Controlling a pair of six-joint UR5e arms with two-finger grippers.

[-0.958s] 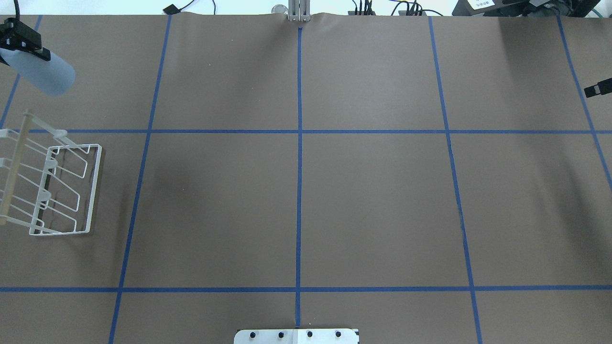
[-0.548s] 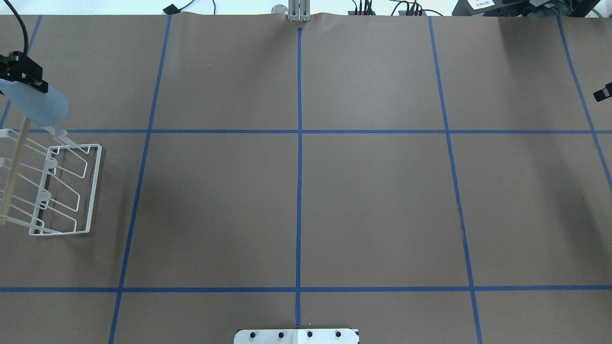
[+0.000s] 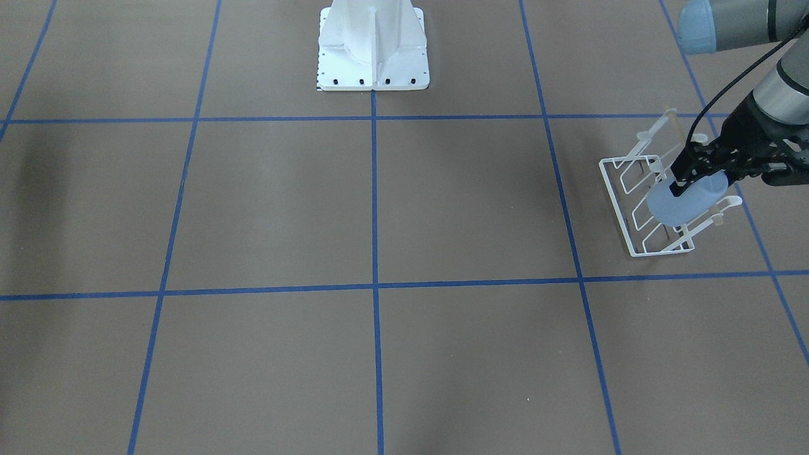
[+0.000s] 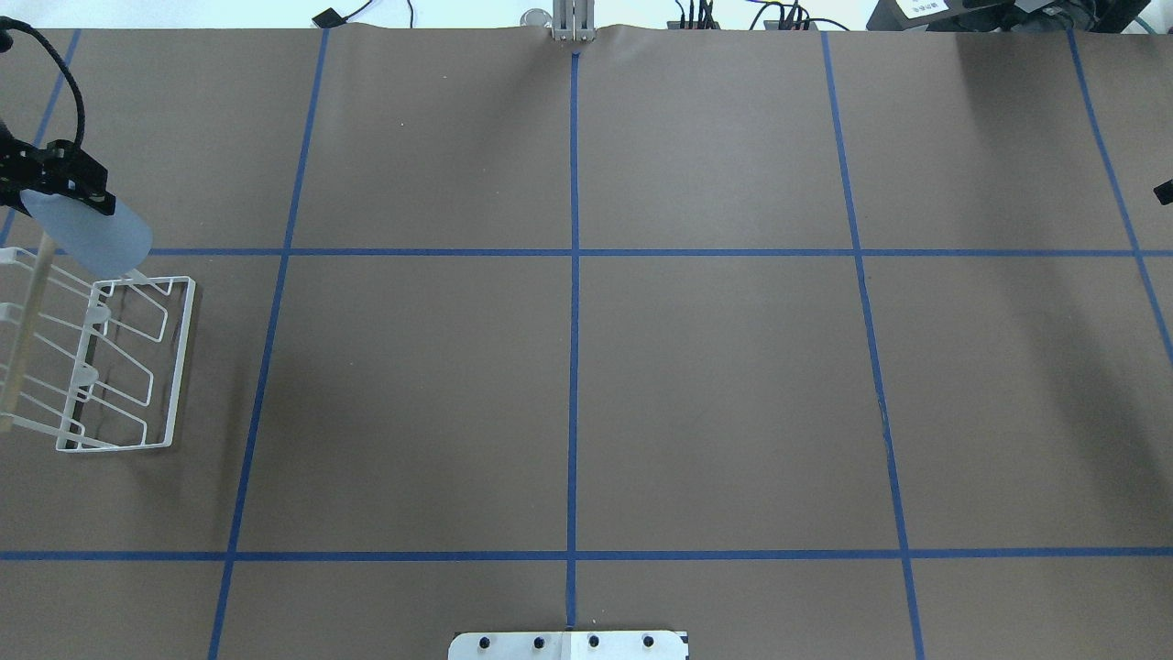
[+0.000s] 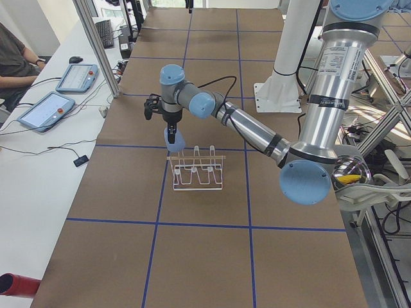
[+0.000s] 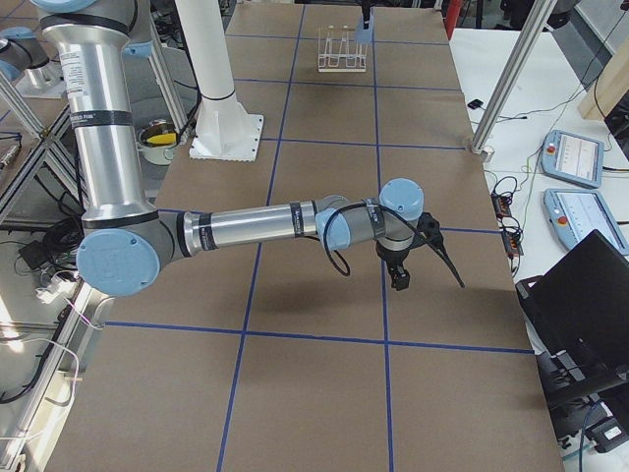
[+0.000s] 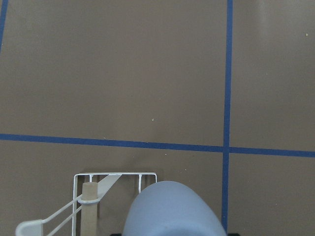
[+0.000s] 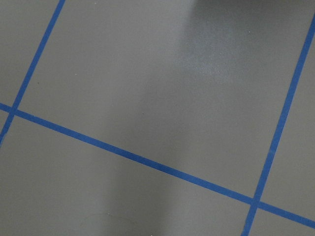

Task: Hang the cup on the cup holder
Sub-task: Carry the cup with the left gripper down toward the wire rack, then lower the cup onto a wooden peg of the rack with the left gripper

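My left gripper (image 4: pixel 57 180) is shut on the light blue-grey cup (image 4: pixel 96 238) and holds it tilted over the far end of the white wire cup holder (image 4: pixel 189 367) at the table's left edge. In the front view the cup (image 3: pixel 686 203) overlaps the holder's (image 3: pixel 616 208) end loops below the gripper (image 3: pixel 694 174). The left wrist view shows the cup's rounded end (image 7: pixel 172 211) beside the holder's wooden rod (image 7: pixel 89 206). The cup (image 5: pixel 174 140) and holder (image 5: pixel 198 176) also show in the left side view. My right gripper (image 6: pixel 401 280) hovers at the far right; I cannot tell if it is open.
The white pedestal base (image 3: pixel 373 44) stands at the robot's side of the table. Blue tape lines divide the brown table cover (image 4: pixel 715 385). Cables and devices lie along the far edge (image 4: pixel 779 18). An operator and tablets are beside the table (image 5: pixel 58 96).
My left gripper has carried the cup nearer, from beyond the holder onto its far end. My right gripper has drifted further off the right edge of the overhead view.
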